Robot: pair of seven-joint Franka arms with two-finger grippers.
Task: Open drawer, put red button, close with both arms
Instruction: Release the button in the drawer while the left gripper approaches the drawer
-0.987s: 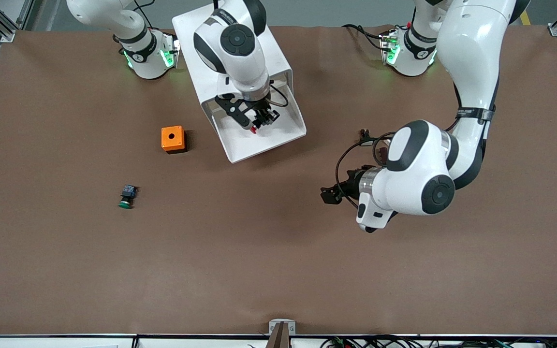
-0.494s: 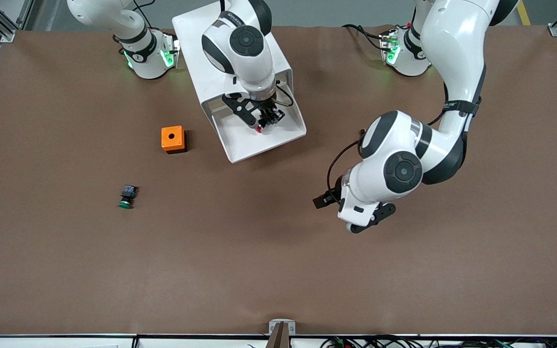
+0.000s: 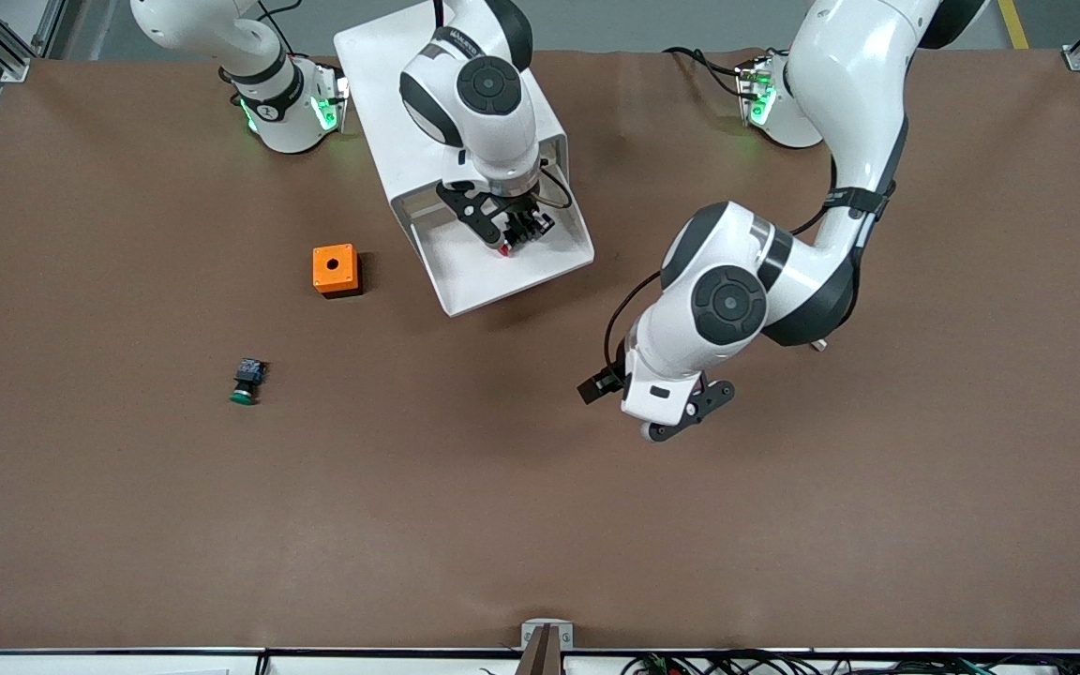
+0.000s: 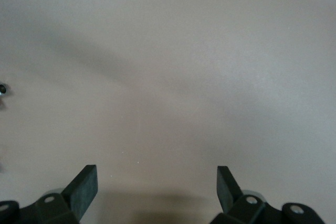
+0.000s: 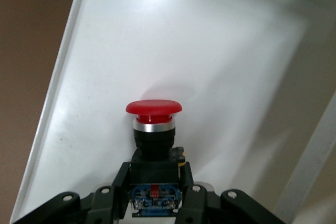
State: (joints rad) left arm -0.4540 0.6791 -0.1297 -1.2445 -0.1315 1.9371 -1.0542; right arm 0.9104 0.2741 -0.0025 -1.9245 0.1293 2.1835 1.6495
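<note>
The white cabinet [image 3: 381, 84] stands by the robots' bases with one drawer [image 3: 545, 265] pulled out toward the front camera. My right gripper [image 3: 514, 234] hangs over the open drawer, shut on the black body of the red button [image 3: 502, 250]. In the right wrist view the red button [image 5: 154, 107] points its red cap sideways over the drawer's white floor [image 5: 210, 61], held between the right gripper's [image 5: 155, 179] jaws. My left gripper [image 3: 676, 417] hovers over bare table toward the left arm's end, nearer the front camera than the drawer. The left gripper [image 4: 156, 184] is open with nothing between its fingers.
An orange box with a hole [image 3: 335, 269] sits beside the drawer toward the right arm's end. A green-capped button [image 3: 245, 382] lies nearer the front camera than the box. The brown table [image 3: 465, 525] stretches wide toward the front edge.
The left arm has shifted its hand slightly toward the drawer. The right gripper with the red button has shifted slightly over the drawer.
</note>
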